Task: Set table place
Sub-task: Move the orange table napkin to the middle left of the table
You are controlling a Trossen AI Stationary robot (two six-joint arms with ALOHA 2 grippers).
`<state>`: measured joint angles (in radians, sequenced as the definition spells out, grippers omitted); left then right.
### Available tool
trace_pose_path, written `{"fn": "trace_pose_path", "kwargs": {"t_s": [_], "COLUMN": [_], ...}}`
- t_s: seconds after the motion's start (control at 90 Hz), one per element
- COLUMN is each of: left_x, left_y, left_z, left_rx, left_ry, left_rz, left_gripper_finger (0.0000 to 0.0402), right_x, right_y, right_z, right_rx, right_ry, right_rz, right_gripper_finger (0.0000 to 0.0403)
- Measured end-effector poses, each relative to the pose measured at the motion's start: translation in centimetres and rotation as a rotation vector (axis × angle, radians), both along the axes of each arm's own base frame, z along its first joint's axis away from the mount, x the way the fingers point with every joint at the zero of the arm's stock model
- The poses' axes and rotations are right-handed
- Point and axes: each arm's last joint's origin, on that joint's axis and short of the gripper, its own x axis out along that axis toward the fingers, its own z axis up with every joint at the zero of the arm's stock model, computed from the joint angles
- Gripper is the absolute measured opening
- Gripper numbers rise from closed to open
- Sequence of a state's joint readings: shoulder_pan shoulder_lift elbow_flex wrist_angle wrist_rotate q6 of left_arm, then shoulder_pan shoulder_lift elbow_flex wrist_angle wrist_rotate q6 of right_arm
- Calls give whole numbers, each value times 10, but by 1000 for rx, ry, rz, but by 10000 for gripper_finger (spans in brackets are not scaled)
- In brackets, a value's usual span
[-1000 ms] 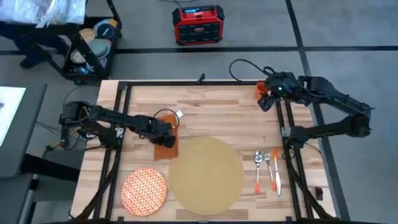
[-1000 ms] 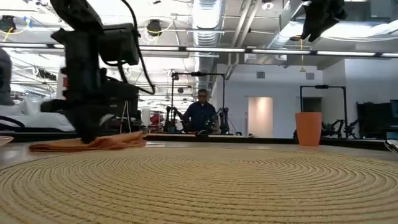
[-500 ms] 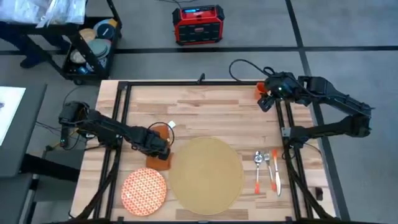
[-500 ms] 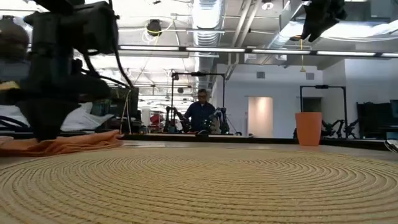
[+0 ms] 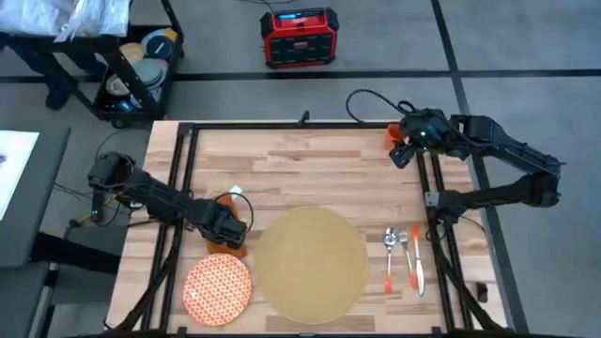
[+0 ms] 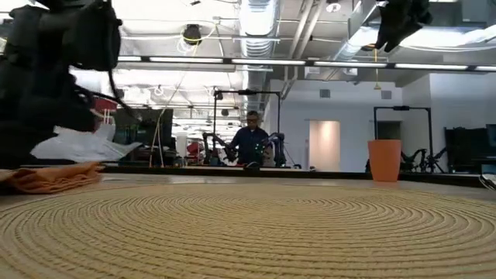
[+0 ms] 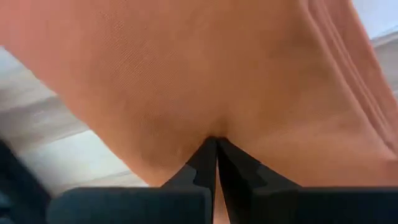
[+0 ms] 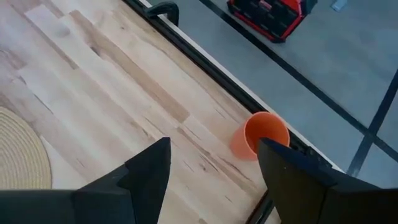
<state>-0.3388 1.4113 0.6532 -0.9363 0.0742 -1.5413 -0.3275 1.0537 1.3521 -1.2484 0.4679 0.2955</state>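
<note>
The rust-orange napkin (image 5: 232,248) lies on the table (image 5: 319,164) just left of the round woven placemat (image 5: 312,263), above the orange-patterned plate (image 5: 218,286). My left gripper (image 5: 228,233) stands over it, shut and touching the cloth (image 7: 186,81). In the low view the napkin (image 6: 50,177) rests on the wood. Orange-handled cutlery (image 5: 404,258) lies right of the placemat. The small orange cup (image 8: 260,134) stands upright at the far right edge. My right gripper (image 8: 214,180) hovers open above the table, near the cup. My left gripper touches the napkin (image 7: 211,127) with its two shut fingertips (image 7: 205,165), which come from above. Whether they hold any of it, one layer or several, I cannot tell. The rest of the cloth lies slack on the table.
A black frame (image 5: 282,127) runs along the table's far edge and down both sides. Bare wood lies between the napkin and the cup. On the floor beyond are a red case (image 5: 299,36) and a cart (image 5: 141,70). A person (image 6: 249,143) stands far behind the table.
My left gripper has moved toward the table's near and left edges, dragging the napkin along the wood toward the plate. The napkin, lying beside the placemat's far-left rim before, is now farther left under the gripper, still mostly flat.
</note>
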Motion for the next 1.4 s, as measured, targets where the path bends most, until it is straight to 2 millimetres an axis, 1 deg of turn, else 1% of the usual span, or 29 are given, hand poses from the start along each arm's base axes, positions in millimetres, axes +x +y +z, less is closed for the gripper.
{"fn": "trace_pose_path", "kwargs": {"t_s": [0.144, 0.267, 0.389, 0.478, 0.533, 0.656, 0.711, 0.789, 0.844, 0.944, 1.0, 1.156, 1.267, 1.4], "left_x": [-9, -16, -17, -15, -9, 10, 18, 26, 27, 21, 21, 22, 21, 9], "left_y": [-1, 2, 5, 5, 3, -2, -5, -9, -12, -11, -11, -14, -15, -13], "left_z": [6, 10, 10, 10, 14, 34, 39, 41, 38, 30, 27, 20, 14, -2], "left_rx": [17, 36, 11, -12, -20, 26, 25, -23, -27, 20, 25, -46, -55, -123], "left_ry": [31, 82, 105, 93, 43, -168, -262, -350, -345, -239, -209, -138, -75, 10], "left_rz": [9, -18, -86, -52, -16, 74, 113, 102, 86, 107, 110, 36, -15, -80], "left_gripper_finger": [0, 0, 0, 0, 0, 0, 0, 0, 0, 0, 0, 0, 0, 0], "right_x": [0, 0, 0, 1, 1, 1, 1, 1, 1, 0, 0, 0, -1, -4], "right_y": [0, 0, 0, 0, 0, 0, 0, 0, 0, 0, 0, 0, 0, 1], "right_z": [0, 0, 0, 0, 0, 0, 0, 0, 0, 0, 0, 0, -1, -3], "right_rx": [0, -3, -8, -8, -8, -15, -17, -17, -17, -17, -17, -13, -8, 5], "right_ry": [0, 5, 4, 2, 3, 13, 18, 18, 18, 18, 19, 31, 44, 80], "right_rz": [0, 6, 11, 11, 12, 24, 30, 30, 30, 30, 31, 31, 31, 31], "right_gripper_finger": [228, 228, 228, 228, 228, 228, 228, 228, 228, 228, 228, 228, 228, 228]}}
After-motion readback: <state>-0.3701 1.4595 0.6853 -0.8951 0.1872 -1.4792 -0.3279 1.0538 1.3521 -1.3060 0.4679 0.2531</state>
